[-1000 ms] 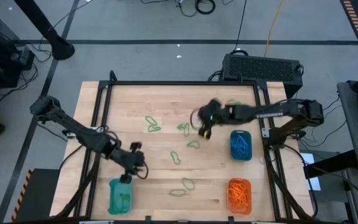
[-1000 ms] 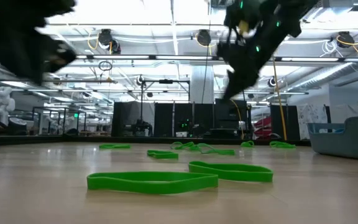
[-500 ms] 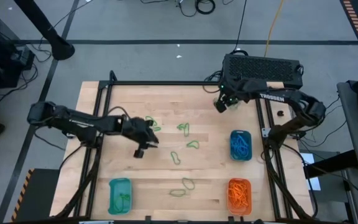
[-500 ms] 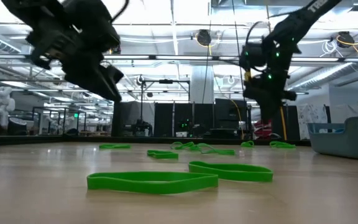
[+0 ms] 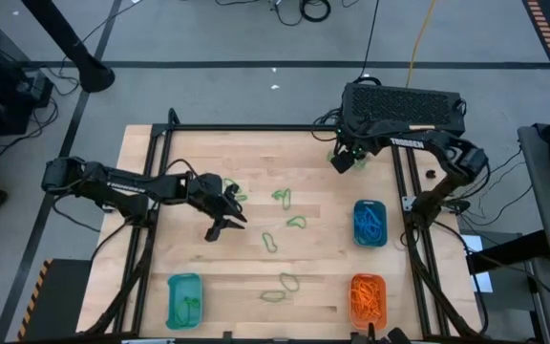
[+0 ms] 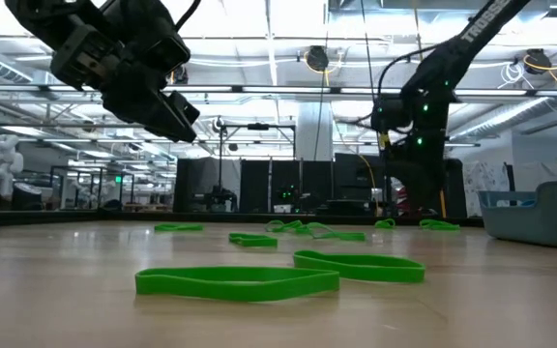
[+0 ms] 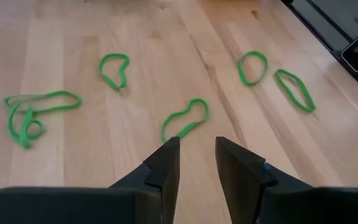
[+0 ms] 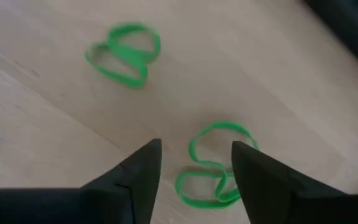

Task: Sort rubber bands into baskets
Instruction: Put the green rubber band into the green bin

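**Both grippers empty above the green bands**

Nearest the front edge sit my three baskets: a teal one (image 5: 184, 300) on my left with a few green bands inside, an orange one (image 5: 368, 296) on my right full of orange bands, and beyond it a blue one (image 5: 370, 222) holding blue bands. How many lie in each I cannot make out. Loose green bands (image 5: 277, 240) are scattered over the table (image 5: 256, 153) mid-way. My left gripper (image 7: 194, 163) hangs above them, fingers a little apart, gripping nothing. Farthest, at the back edge, my right gripper (image 8: 194, 167) hovers over two more green bands (image 8: 211, 163), fingers spread wide and empty; one band is partly cut off between them.
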### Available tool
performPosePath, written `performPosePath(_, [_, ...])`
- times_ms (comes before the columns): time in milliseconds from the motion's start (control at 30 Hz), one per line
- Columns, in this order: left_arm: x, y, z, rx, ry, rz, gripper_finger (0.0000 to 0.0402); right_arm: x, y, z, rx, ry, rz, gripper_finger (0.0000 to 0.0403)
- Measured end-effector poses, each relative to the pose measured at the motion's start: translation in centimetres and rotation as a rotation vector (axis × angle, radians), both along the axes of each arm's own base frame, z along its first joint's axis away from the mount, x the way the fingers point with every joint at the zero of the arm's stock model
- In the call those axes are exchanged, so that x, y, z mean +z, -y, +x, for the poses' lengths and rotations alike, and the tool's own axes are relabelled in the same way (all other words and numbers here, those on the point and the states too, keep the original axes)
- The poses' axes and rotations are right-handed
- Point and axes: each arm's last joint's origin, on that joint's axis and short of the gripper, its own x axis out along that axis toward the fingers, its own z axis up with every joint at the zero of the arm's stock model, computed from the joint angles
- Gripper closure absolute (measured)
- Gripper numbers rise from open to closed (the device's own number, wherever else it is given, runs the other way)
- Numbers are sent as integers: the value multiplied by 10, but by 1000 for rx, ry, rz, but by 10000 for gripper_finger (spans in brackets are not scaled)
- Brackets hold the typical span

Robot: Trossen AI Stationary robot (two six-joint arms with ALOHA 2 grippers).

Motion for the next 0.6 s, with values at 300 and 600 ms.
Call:
performPosePath(300, [0,0,0,0,-6,-11,292,-32,7,4,15,-150,12,210])
performPosePath(600, [0,0,0,9,-11,-26,292,-30,10,-1,-8,-163,-3,344])
